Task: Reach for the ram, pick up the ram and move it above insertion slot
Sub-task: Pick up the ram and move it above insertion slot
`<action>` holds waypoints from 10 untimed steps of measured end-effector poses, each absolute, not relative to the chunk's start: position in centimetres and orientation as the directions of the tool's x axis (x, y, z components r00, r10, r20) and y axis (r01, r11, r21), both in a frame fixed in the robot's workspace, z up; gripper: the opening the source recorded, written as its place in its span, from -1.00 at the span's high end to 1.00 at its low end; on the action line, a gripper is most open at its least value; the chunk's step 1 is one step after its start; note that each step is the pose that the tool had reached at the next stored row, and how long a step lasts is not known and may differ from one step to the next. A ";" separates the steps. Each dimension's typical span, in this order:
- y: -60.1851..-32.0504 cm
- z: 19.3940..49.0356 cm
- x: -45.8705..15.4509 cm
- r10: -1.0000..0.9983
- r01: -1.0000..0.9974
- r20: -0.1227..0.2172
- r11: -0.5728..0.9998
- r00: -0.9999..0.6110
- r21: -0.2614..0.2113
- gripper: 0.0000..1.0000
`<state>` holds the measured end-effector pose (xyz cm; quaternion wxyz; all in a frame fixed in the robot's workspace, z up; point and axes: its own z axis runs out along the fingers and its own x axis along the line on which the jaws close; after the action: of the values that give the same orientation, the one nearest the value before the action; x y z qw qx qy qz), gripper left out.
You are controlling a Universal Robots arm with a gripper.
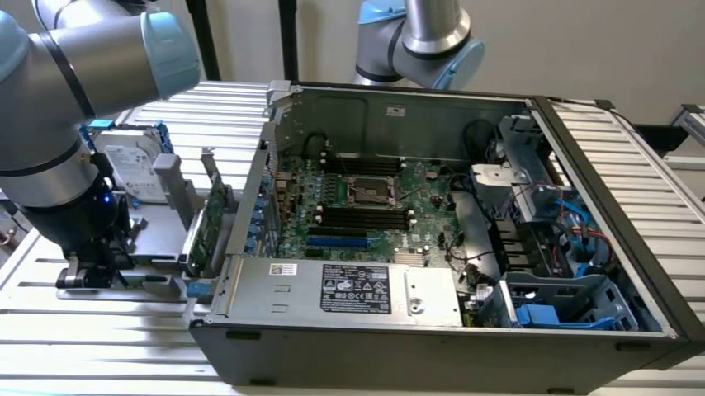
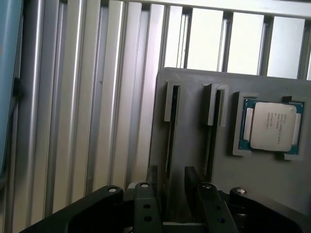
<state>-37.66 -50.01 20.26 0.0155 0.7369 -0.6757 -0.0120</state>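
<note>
My gripper (image 1: 92, 276) is low over a grey parts holder (image 1: 154, 239) on the exterior view's left, outside the computer case. In the wrist view the gripper (image 2: 173, 201) is open, its two black fingers (image 2: 146, 206) straddling a narrow slot in the holder (image 2: 194, 145). A thin dark edge in that slot looks like the ram (image 2: 169, 145) seen edge-on; I cannot tell whether the fingers touch it. The black memory slots (image 1: 361, 217) lie on the motherboard inside the open case, well to the exterior view's right of the gripper.
A processor chip (image 2: 272, 126) sits in a recess of the holder. A green expansion card (image 1: 210, 231) stands upright beside the case wall, and a silver hard drive (image 1: 132, 169) stands behind it. The open case (image 1: 441, 330) rests on a slatted metal table (image 1: 111, 346). A second arm (image 1: 424, 41) stands behind.
</note>
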 end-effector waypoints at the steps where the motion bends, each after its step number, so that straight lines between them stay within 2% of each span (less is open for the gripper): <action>1: -50.0 20.2 -37.7 -0.996 -0.996 0.003 -0.085 0.085 0.039 0.27; 10: -50.0 19.6 -37.7 -0.998 -0.997 0.003 -0.070 0.070 0.041 0.32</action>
<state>-37.66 -50.01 19.62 0.0162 0.7312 -0.6818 -0.0129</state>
